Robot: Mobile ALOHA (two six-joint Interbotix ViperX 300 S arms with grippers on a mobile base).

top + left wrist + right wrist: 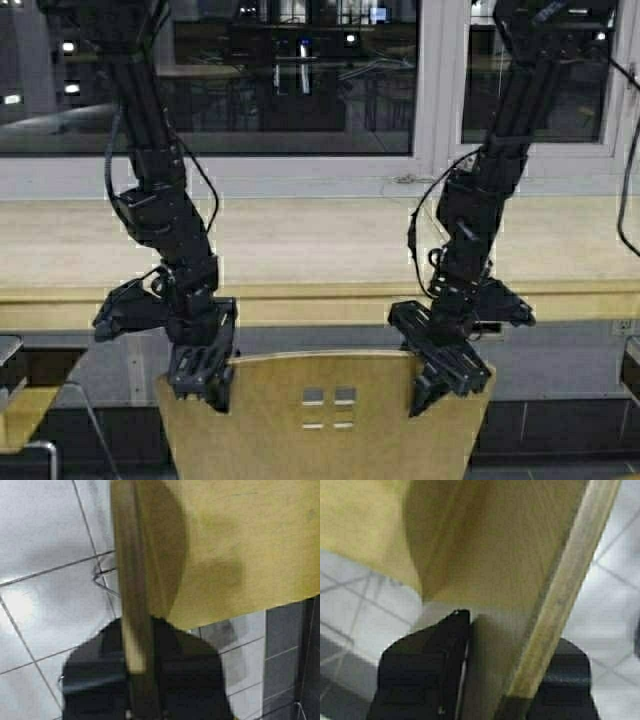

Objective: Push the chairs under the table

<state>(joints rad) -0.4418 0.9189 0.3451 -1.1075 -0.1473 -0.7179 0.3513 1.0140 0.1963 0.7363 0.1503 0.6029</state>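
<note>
Centred just in front of the bench (300,300), one tan plywood chair (325,415), backrest top edge about level with the thick pale bench edge, seat not yet tucked beneath as far as can be judged. Left pincer (203,385) clamped over the left upper corner of the backrest, right pincer (445,385) clamped over the right upper corner; backrest edge running between the fingers (427,675) in both wrist views. Likely light and stiff: thin moulded ply, hard and rather smooth, so prone to slipping or twisting if pushed from one side only. Best held as now, at both top corners, with an even forward push to keep it straight. Thin chrome legs (102,580) over tiled floor (45,545), apt to snag on grout lines or chatter. No brand, label or legible writing visible anywhere.
</note>
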